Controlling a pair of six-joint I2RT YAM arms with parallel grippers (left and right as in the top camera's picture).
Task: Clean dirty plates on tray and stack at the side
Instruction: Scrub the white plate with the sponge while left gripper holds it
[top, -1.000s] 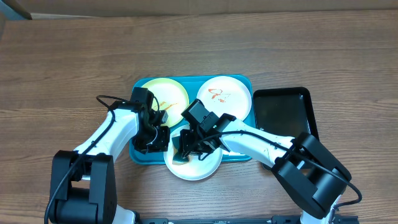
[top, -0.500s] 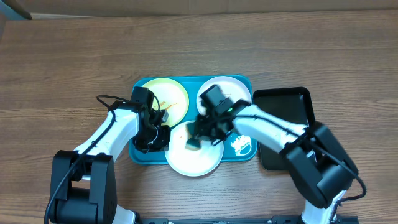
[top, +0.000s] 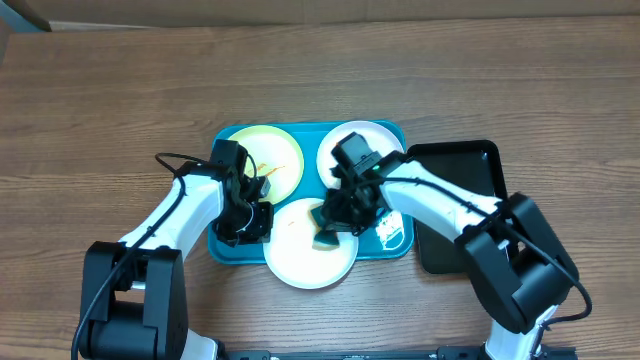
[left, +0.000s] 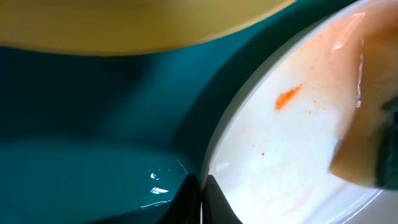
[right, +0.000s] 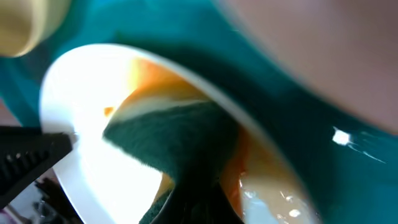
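Note:
The turquoise tray holds a pale yellow-green plate at its back left and a white plate at its back right, partly hidden by my right arm. A second white plate lies at the tray's front and overhangs the edge. My left gripper is shut on this plate's left rim; orange smears show on it. My right gripper is shut on a dark green sponge pressed onto the same plate. The sponge fills the middle of the right wrist view.
A smaller black tray lies right of the turquoise one, under my right arm. White glare shows on the turquoise tray's front right corner. Bare wooden table surrounds the trays.
My right gripper has dragged the sponge from the left part of the front white plate to its right part. The left gripper has stayed on the rim.

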